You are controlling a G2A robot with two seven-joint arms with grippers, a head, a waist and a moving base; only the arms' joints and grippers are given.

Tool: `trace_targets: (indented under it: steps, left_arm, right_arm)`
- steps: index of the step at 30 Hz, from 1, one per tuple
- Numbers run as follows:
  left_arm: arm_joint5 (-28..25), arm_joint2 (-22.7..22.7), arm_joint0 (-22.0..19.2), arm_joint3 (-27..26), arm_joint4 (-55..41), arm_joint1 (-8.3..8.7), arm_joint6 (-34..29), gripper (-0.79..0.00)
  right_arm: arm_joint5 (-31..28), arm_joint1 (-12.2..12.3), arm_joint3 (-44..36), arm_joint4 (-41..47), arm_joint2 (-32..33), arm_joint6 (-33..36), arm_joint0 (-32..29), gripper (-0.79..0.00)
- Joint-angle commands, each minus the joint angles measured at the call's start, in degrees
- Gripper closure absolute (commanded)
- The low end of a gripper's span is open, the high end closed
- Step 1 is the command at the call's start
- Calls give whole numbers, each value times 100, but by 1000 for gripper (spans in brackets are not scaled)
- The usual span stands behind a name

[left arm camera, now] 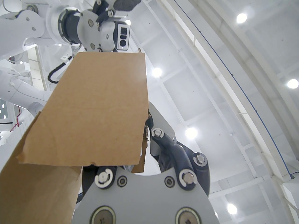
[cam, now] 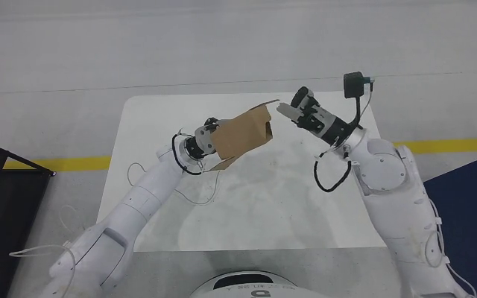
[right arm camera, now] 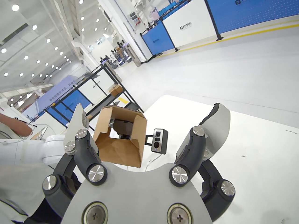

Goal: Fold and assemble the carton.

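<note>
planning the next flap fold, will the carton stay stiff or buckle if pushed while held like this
Probably light: the left claw holds the carton off the table by one end. Likely flexes: it's an open tube with loose flaps, so a push may skew it. Its ragged edge suggests thin, tearable board.

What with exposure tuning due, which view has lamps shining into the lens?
Left wrist view: it looks up past the carton straight at bright ceiling lamps. Right wrist view: smaller lamps on the hall ceiling. Top view: none, and no glare on the table.
</note>
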Motion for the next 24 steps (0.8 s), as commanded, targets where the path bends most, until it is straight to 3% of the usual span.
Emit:
trace_targets:
  steps: [1,12,24]
  left_arm:
    - [0,0,0,0,0,0,0,0]
    - [0,0,0,0,0,0,0,0]
    - [0,0,0,0,0,0,0,0]
  right_arm:
    - [120,4,-79,-257,-109,176,57,-785]
    - [783,-52,78,-946,-482,-138,315,-785]
    - [776,-51,332,-1011,-684,405,559,-785]
